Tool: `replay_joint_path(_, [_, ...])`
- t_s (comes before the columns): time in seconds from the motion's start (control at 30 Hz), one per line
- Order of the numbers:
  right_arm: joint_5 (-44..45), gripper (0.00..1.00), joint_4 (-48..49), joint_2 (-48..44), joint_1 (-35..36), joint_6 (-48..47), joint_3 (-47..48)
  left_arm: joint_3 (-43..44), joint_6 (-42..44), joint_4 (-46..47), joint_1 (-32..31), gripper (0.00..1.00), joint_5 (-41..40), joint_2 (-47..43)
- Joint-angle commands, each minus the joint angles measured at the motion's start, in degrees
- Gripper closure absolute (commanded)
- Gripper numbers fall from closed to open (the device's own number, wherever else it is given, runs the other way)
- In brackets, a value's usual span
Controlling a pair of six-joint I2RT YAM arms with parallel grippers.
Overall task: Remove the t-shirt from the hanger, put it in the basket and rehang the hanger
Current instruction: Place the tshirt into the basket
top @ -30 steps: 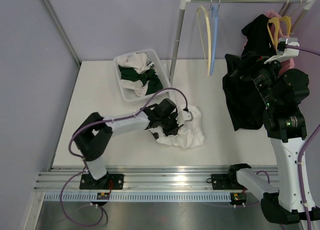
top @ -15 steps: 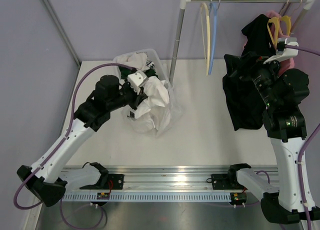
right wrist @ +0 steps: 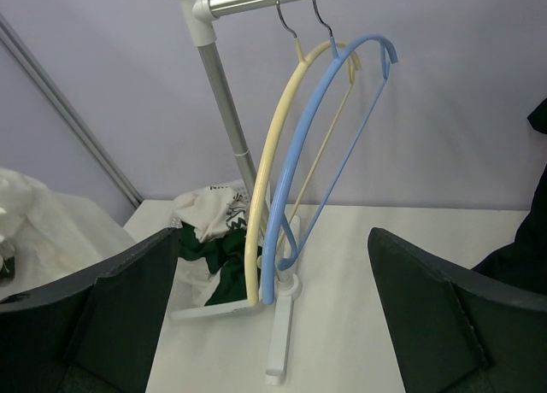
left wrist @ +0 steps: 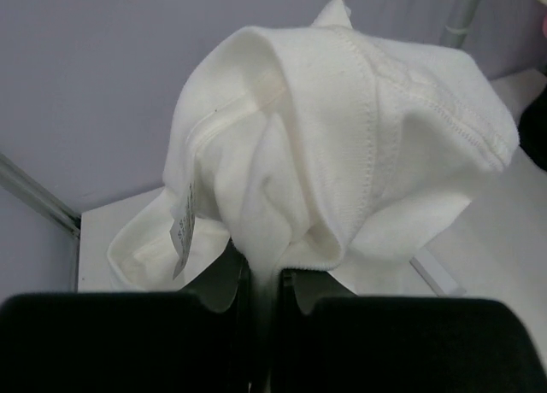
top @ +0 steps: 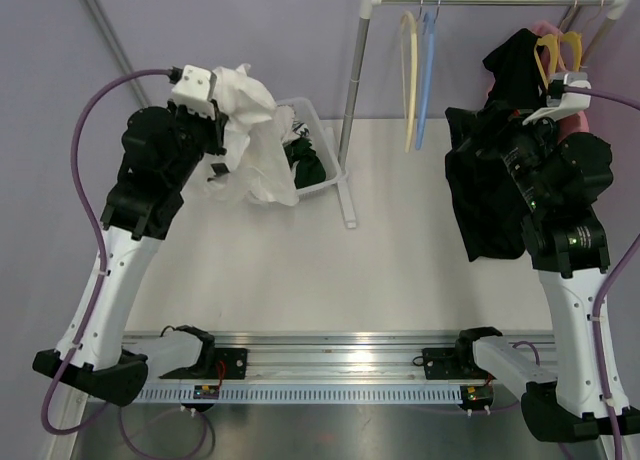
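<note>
A crumpled white t-shirt [top: 250, 130] hangs in the air at the back left, off any hanger. My left gripper [left wrist: 265, 278] is shut on a fold of the white t-shirt [left wrist: 342, 137], raised beside the bin. A black t-shirt [top: 490, 200] hangs on a yellow hanger [top: 548, 60] at the right end of the rail. My right gripper [right wrist: 273, 239] stands wide open with nothing in it, held high beside that black shirt and facing two bare hangers, one cream [right wrist: 272, 162] and one blue [right wrist: 295, 179].
A white bin [top: 325, 185] of green and white clothes sits at the back of the table, under the held shirt. The rack's pole [top: 355, 90] and its foot [top: 350, 215] stand just right of the bin. A pink garment [top: 545, 28] hangs behind the black shirt.
My left arm has lifted the white t-shirt from the middle of the table up and back to the left, over the bin. The right arm has stayed put.
</note>
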Motion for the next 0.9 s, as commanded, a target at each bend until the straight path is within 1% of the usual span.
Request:
replay_joint_path(0.0, [-1.57, 0.00, 2.39, 0.59, -0.23, -0.58, 0.98, 6.96, -1.63, 5.71, 2.99, 1.00, -2.49, 3.20])
replay_joint_path(0.13, [-1.92, 0.01, 2.39, 1.65, -0.23, -0.58, 1.60, 14.51, -2.24, 6.68, 5.37, 1.00, -2.49, 7.86])
replay_joint_path(0.3, [-1.92, 0.01, 2.22, 2.61, -0.24, -0.40, 1.95, 19.01, -4.16, 9.84, 7.48, 1.00, 1.72, 13.57])
replay_joint_path(0.37, [-2.01, 0.01, 2.30, 2.79, -0.15, -0.40, 1.86, 21.81, -5.40, 9.50, 7.92, 1.00, 3.56, 15.86])
replay_joint_path(0.4, [-2.10, 0.01, 2.30, 2.62, -0.23, -0.40, 1.78, 23.05, -5.93, 8.97, 8.45, 1.00, 5.05, 18.39])
replay_joint_path(0.43, [-2.01, 0.01, 2.30, 2.61, -0.24, -0.40, 1.78, 24.10, -7.93, 8.79, 8.62, 1.00, 6.46, 19.46])
replay_joint_path(0.63, [-1.84, 0.01, 2.39, 2.26, -0.15, -0.57, 1.43, 32.28, -13.92, 5.89, 9.86, 1.00, 9.11, 27.98])
replay_joint_path(0.7, [-1.75, 0.00, 2.57, 2.09, -0.24, -0.58, 1.25, 31.94, -16.82, 5.98, 10.03, 1.00, 10.25, 29.05])
replay_joint_path(0.87, [-1.66, 0.00, 2.57, 1.65, -0.24, -0.84, 0.99, 25.61, -21.48, 8.96, 10.03, 1.00, 9.73, 31.06])
